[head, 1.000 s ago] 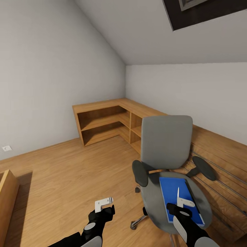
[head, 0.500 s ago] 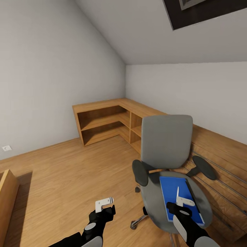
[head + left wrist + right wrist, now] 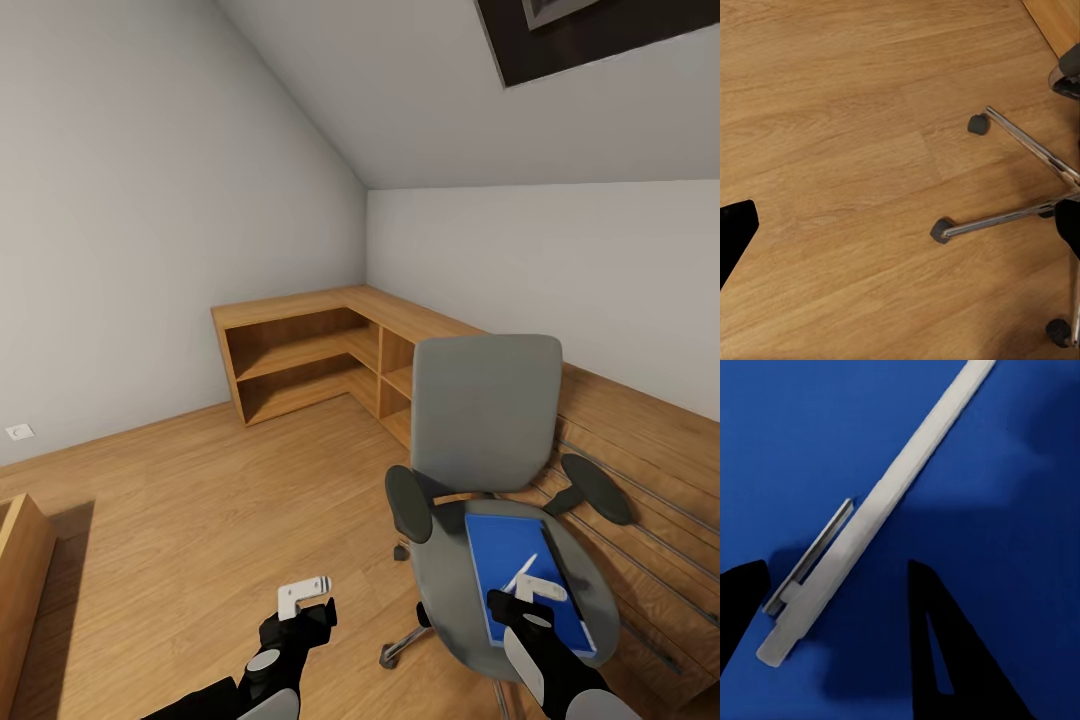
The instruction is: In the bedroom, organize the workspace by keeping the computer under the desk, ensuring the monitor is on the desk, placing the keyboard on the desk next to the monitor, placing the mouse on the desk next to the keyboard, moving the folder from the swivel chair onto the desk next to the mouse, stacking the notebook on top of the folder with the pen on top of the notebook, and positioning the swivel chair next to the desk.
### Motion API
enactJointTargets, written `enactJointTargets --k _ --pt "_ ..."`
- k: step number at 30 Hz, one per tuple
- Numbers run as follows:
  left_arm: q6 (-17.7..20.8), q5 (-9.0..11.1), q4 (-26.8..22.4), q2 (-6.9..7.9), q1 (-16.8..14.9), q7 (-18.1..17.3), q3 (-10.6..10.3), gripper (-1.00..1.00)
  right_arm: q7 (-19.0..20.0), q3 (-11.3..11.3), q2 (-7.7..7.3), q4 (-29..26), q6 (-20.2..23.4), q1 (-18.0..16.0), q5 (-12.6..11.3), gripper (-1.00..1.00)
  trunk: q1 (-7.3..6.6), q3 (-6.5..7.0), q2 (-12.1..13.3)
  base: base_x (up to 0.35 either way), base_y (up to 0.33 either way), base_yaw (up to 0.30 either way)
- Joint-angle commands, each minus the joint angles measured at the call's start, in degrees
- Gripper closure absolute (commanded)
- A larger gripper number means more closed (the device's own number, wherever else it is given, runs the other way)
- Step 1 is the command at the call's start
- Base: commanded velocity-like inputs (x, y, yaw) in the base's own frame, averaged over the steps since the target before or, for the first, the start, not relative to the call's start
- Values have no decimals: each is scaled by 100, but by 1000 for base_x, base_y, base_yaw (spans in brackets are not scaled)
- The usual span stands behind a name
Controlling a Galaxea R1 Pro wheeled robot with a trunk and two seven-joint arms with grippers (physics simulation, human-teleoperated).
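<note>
Our right claw [image 3: 832,607] hangs partly open over the pen [image 3: 877,506], one dark finger [image 3: 952,652] on each side of its clipped end and neither touching it, so nothing is gripped yet. The pen lies slanted on the folder [image 3: 520,580], which rests flat on the seat of the swivel chair [image 3: 487,420], well away from any counter. Our left claw [image 3: 303,593] hovers low over the plank floor [image 3: 180,500], beside the chair's star base [image 3: 1012,217], fingers parted and empty. We judge the next move to be a pinch on the pen, and the risk lies there: the pen is thin and round on a slick cover, so a closing finger that meets it off-centre could roll or skid it off the folder, or off the seat altogether. Pressing down could also turn the chair on its castors. The right wrist view gives us the clip and the pen's exact slant between the fingers, which the head view renders as a small pale sliver. The head view gives us the chair's place beside the wooden shelving [image 3: 300,360] in the bedroom's corner.
</note>
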Motion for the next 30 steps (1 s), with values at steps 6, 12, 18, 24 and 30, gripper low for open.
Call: enactJointTargets --k 6,12,18,24,30 --pt "-40 45 -8 -2 -10 19 -23 -100 -20 -10 -2 15 32 4 -56 100 0 -7 -2 0 0 0" --pt "-37 49 -8 -3 -11 19 -23 -100 -15 -10 -2 4 35 4 -56 100 0 -7 -2 0 0 0" --pt "-37 47 35 -9 -9 19 -30 -100 -14 -10 -2 3 35 4 -56 100 0 -7 -2 0 0 0" --pt "-37 45 62 -11 -11 19 -39 -100 -14 -10 -2 3 35 3 -59 100 0 -7 -2 0 0 0" --pt "-31 46 69 -12 -10 19 -41 -100 -21 -16 -2 -1 42 4 -64 100 0 -7 -2 0 0 0"
